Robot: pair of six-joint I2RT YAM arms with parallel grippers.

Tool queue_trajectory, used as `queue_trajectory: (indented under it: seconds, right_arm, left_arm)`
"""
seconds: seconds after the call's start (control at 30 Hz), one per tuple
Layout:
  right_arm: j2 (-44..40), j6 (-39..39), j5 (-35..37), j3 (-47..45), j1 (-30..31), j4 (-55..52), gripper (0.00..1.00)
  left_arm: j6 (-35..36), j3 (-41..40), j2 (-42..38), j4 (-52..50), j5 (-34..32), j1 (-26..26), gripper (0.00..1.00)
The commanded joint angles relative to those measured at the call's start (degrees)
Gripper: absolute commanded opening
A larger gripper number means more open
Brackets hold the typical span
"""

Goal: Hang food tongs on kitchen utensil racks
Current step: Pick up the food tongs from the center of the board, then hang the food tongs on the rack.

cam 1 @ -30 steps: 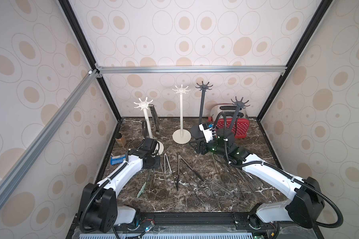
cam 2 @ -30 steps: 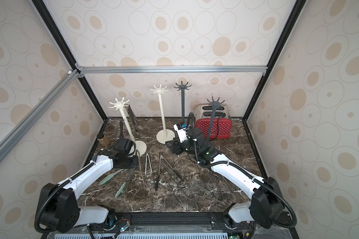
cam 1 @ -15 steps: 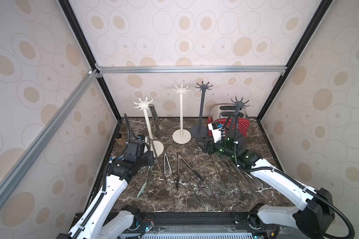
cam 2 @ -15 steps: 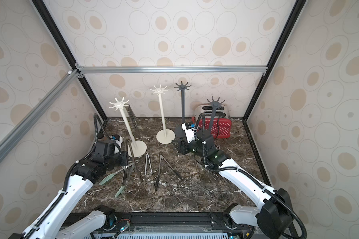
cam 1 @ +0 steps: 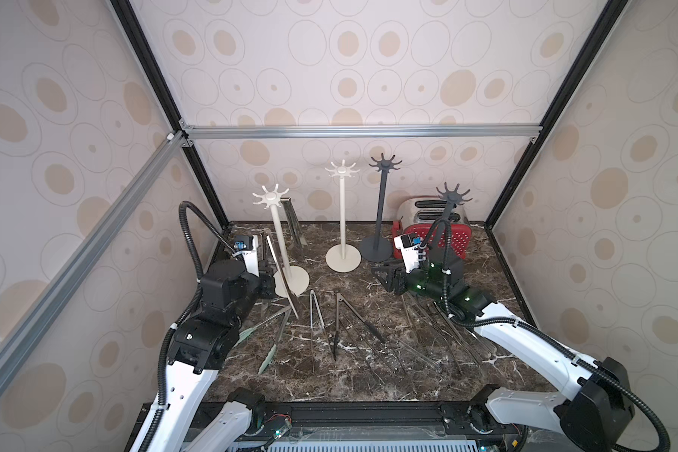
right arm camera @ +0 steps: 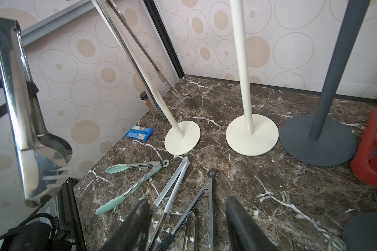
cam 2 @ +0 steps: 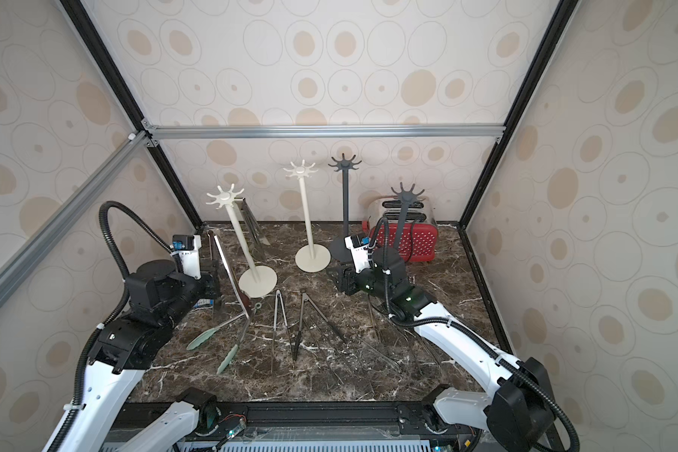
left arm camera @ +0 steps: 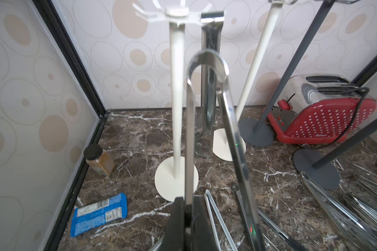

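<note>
The left pincer (left arm camera: 186, 202) is clamped on one arm of a steel pair of food tongs (left arm camera: 188, 130). Their long axis is near upright, bend up and spoon tips down, beside the nearest cream rack (cam 1: 278, 223). Four kitchen utensil racks (cam 1: 343, 219) stand on the tabletop (cam 1: 368, 383): two cream, two dark grey. One hanging pair (cam 1: 292, 225) is on that cream rack. The right pincer (right arm camera: 187, 201) stands apart and empty over the flat-lying tongs (cam 1: 316, 325).

Walls on all sides: cream wallpaper with beige ovals (cam 1: 349, 78). Black corner posts (cam 1: 145, 62) and a silver aluminium crossbar (cam 1: 361, 131) frame the back.

Floor: dark brown marble slab with white veins (cam 1: 329, 385), under the left claw (left arm camera: 186, 201) and right claw (cam 1: 386, 276).

Red-and-silver toaster (cam 1: 462, 240) beyond right claw, at back wall.

Blue snack wrapper (left arm camera: 99, 214) and black-capped brown jar (left arm camera: 99, 159) near left claw, along side wall.

Light even, soft.
</note>
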Motion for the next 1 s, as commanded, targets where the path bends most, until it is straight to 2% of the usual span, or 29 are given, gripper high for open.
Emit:
queue_trajectory:
  seconds: [0.0,0.23,0.63,0.8,0.97]
  right_arm:
    - [-1.85,-0.29,-0.8,-1.08,-0.71,1.79,0.58]
    - [-1.9,-0.1,-1.11,-1.69,-1.37,2.14,0.57]
    - [-1.61,-0.1,-1.15,-1.31,-1.73,1.65,0.57]
    - [-1.68,-0.21,-1.09,-1.34,-1.68,1.52,0.57]
    - [-1.44,-0.2,-1.05,-1.53,-1.82,1.61,0.57]
  left_arm:
    - [4.05,4.63,2.74,3.01,-1.65,-0.21,0.0]
    - [7.42,10.32,7.28,2.85,-4.04,-0.14,0.0]
    - [7.2,11.53,10.59,3.49,-5.92,1.17,0.0]
    - [4.7,10.8,10.64,4.99,-1.09,5.22,0.0]
    - [4.84,10.57,10.42,5.71,0.1,5.96,0.0]
